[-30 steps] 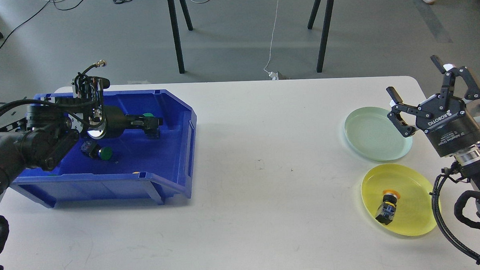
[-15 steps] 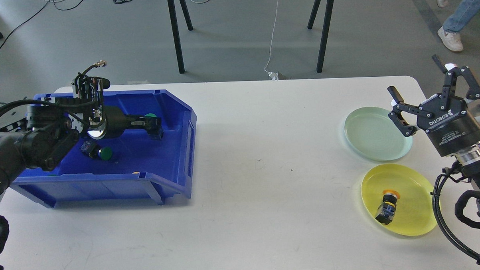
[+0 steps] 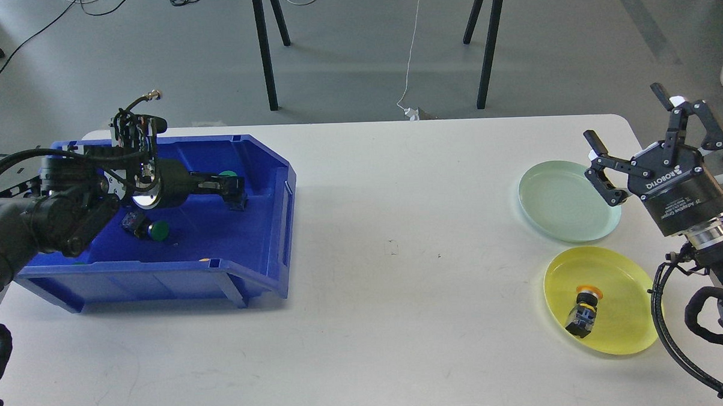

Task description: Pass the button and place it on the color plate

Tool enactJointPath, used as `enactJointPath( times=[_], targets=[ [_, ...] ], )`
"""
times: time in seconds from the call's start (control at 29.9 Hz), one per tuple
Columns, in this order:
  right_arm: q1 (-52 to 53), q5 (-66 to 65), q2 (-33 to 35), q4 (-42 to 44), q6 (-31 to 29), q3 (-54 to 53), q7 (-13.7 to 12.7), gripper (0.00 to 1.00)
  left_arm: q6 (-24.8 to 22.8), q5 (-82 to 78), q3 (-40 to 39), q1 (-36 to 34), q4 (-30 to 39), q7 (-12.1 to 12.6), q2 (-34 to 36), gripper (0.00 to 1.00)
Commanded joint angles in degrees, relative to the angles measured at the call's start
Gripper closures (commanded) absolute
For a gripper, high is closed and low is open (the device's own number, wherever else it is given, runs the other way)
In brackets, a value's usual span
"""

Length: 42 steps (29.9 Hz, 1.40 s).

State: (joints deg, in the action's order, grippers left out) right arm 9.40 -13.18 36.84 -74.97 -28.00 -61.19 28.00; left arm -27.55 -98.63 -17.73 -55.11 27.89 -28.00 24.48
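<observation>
My left gripper (image 3: 236,190) reaches into the blue bin (image 3: 253,276) and is shut on a green-capped button (image 3: 228,173), held just above the bin floor. A second green button (image 3: 153,229) lies on the bin floor to its left. My right gripper (image 3: 626,115) is open and empty, hovering over the right edge of the pale green plate (image 3: 563,211). The yellow plate (image 3: 623,278) at the front right holds an orange-capped button (image 3: 583,312) lying on its side.
The white table (image 3: 399,256) stretches between the bin at the left and the two plates at the right. Cables hang from my right arm near the yellow plate's right rim. Black stand legs rise on the floor behind the table.
My left gripper has stayed in place inside the bin, and its jaws have closed. My right gripper has barely moved.
</observation>
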Motion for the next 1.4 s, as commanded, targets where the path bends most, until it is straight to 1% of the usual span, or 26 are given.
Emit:
enactJointPath(
  times=[0.0,0.1,0.3,0.4,0.53,0.7,0.84,0.9,0.97,1.1,1.17,1.24,1.34,1.37],
  targets=[
    [0.0,0.0,-0.01,0.0,0.0,0.02,0.0,0.02,-0.45,-0.07,0.06,0.26,2.42,0.0,2.4,0.83],
    [0.0,0.0,-0.01,0.0,0.0,0.02,0.0,0.02,-0.45,-0.07,0.06,0.53,7.25,0.0,6.01,0.83],
    [-0.09,0.0,-0.1,0.0,0.0,0.02,0.0,0.02,-0.45,0.11,-0.02,0.62,14.72,0.0,12.42,0.83],
    [-0.09,0.0,-0.01,0.0,0.0,-0.07,0.0,0.02,-0.45,1.24,-0.46,0.88,22.44,0.0,17.95,0.83],
    [-0.09,0.0,-0.01,0.0,0.0,-0.07,0.0,0.02,-0.45,9.23,-0.55,1.76,33.61,0.0,27.35,0.84],
    [-0.17,-0.09,-0.27,0.0,0.0,0.11,0.0,0.02,-0.45,15.12,-2.3,1.58,44.42,0.0,37.73,0.84],
    [-0.09,-0.7,-0.71,0.09,0.0,0.64,0.0,0.02,-0.45,25.65,-6.08,1.58,47.95,0.0,39.51,0.83],
    [0.09,-2.19,-0.8,0.0,0.0,0.64,0.0,0.02,-0.45,33.11,-6.88,1.58,48.48,0.0,38.64,0.84],
    [0.09,-4.38,-0.71,0.0,0.0,0.38,0.0,0.02,-0.45,40.67,-7.84,1.58,48.75,0.0,35.83,0.84],
    [0.27,-7.64,-0.63,-0.09,0.0,0.29,0.0,0.02,-0.45,51.59,-8.11,1.76,48.4,0.0,26.0,0.84],
    [0.27,-9.57,-0.71,0.0,0.0,0.29,0.0,0.02,-0.45,53.54,-7.85,2.28,47.44,0.0,18.8,0.84],
    [0.27,-11.68,-0.89,0.09,0.0,0.29,0.0,0.02,-0.45,53.46,-7.67,3.94,44.64,0.0,13.0,0.84],
    [0.44,-14.67,-1.06,-0.08,0.0,0.99,0.0,0.02,-0.45,52.93,-7.41,5.88,37.61,0.0,4.12,0.84],
    [0.62,-15.64,-1.33,-0.26,0.05,1.16,0.0,0.02,-0.45,52.67,-7.41,6.15,35.5,0.0,2.17,0.84]
  ],
)
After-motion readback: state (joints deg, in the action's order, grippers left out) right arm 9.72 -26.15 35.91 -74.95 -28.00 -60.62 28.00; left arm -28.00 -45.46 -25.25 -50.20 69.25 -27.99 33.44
